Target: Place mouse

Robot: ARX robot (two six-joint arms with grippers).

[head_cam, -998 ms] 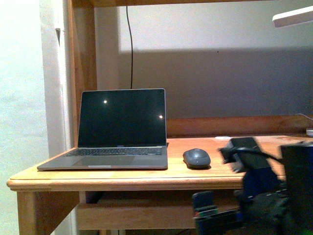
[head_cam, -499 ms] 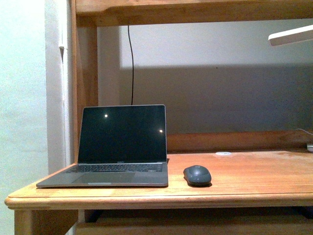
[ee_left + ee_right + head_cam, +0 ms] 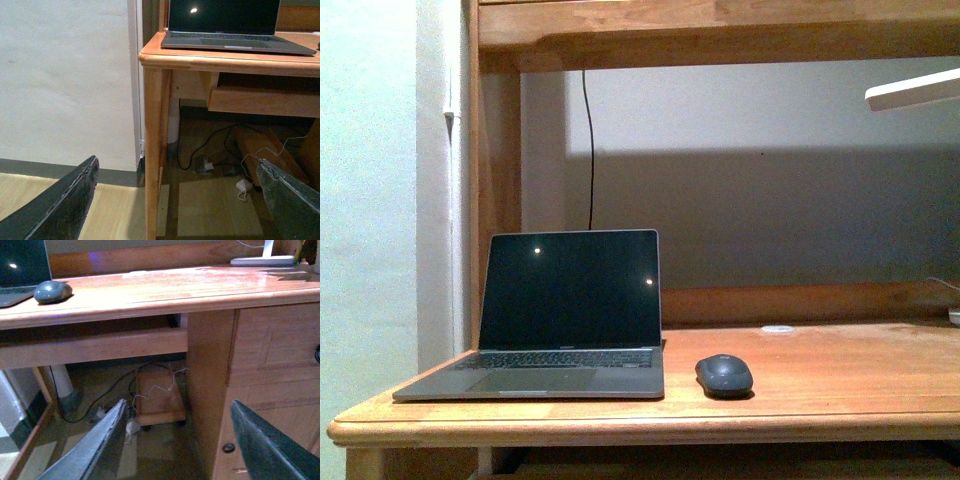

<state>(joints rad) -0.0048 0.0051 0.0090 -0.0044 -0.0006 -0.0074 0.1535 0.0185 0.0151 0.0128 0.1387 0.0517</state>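
Observation:
The dark grey mouse [image 3: 724,375] lies on the wooden desk [image 3: 840,370], just right of the open laptop [image 3: 565,315]. It also shows in the right wrist view [image 3: 52,291] on the desk top. Neither arm shows in the front view. My left gripper [image 3: 175,200] is open and empty, low beside the desk's left leg [image 3: 154,150]. My right gripper [image 3: 175,440] is open and empty, below the desk edge, facing the space under the desk.
A small flat white disc [image 3: 778,328] lies at the back of the desk. A white lamp head [image 3: 912,92] hangs at upper right; its base [image 3: 262,260] stands on the desk. A shelf [image 3: 720,25] spans above. Cables and a charger [image 3: 243,186] lie on the floor.
The front camera has risen: the desk and laptop sit lower in view and the upper shelf has come in. The right arm, in view earlier, has dropped out of the front view.

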